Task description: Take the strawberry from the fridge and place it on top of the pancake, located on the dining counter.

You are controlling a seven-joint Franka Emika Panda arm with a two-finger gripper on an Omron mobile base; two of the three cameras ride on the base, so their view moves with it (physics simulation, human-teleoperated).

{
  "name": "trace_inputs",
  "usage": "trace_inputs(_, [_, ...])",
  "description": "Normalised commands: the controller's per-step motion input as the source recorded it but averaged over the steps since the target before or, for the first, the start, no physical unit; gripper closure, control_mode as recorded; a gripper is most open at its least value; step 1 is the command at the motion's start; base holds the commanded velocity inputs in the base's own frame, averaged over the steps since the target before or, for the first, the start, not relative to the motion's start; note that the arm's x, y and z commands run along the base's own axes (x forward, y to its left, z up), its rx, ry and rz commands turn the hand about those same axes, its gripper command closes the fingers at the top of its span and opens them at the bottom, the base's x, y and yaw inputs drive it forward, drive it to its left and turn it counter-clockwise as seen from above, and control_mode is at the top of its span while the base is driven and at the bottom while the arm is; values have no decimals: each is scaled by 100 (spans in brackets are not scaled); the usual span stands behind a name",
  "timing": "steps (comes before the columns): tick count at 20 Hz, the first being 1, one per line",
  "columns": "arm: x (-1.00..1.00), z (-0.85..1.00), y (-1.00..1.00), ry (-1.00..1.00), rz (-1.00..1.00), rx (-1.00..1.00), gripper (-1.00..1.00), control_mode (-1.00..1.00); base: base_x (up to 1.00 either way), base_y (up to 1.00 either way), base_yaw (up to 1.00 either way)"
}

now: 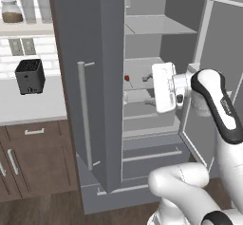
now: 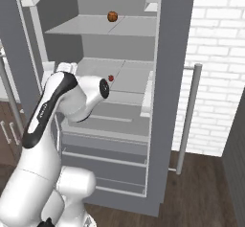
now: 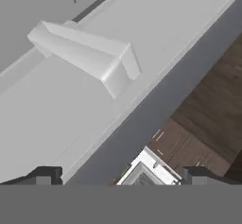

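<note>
Strawberry [image 1: 126, 78] first, in the left base view: we see it as a tiny dark-red speck on a pale middle shelf inside the open fridge [image 1: 102, 77], just beyond the left door's edge. We judge it very light, soft and easy to bruise, and small enough to slip between the fingers, so a gentle pinch across its widest part, near the shelf surface, looks best. The white arm rises from the lower right, its wrist bent toward the shelves. The gripper [image 1: 148, 90] sits in front of the same shelf, near the fruit but not touching it, and holds nothing.

From the right base view, we see the strawberry [image 2: 111, 78] on the middle shelf with a larger orange-brown ball [image 2: 112, 16] on the shelf above. The arm's dark-striped link slopes up from the lower left, and its wrist ends just left of the fruit, the hand itself hidden behind it.

In the hand view, we look down past two dark fingertips [image 3: 45, 176] set far apart, the claw spread wide. Below lie the open fridge door's grey edge [image 3: 118, 76] and brown wooden floor [image 3: 212, 109].
</note>
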Motion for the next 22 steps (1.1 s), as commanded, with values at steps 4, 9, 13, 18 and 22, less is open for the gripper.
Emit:
trace_inputs(4, [60,-13,-1,0,1,0,-100,-100,0,0,0])
trace_inputs(9, [39,-34,10,-4,4,0,-100,-100,0,0,0])
trace_inputs(13, [11,-32,30,-3,4,0,-100,-100,0,0,0])
trace_inputs(18, [8,-15,53,0,3,0,-100,-100,0,0,0])
trace_inputs(22, [14,-14,56,0,2,0,-100,-100,0,0,0])
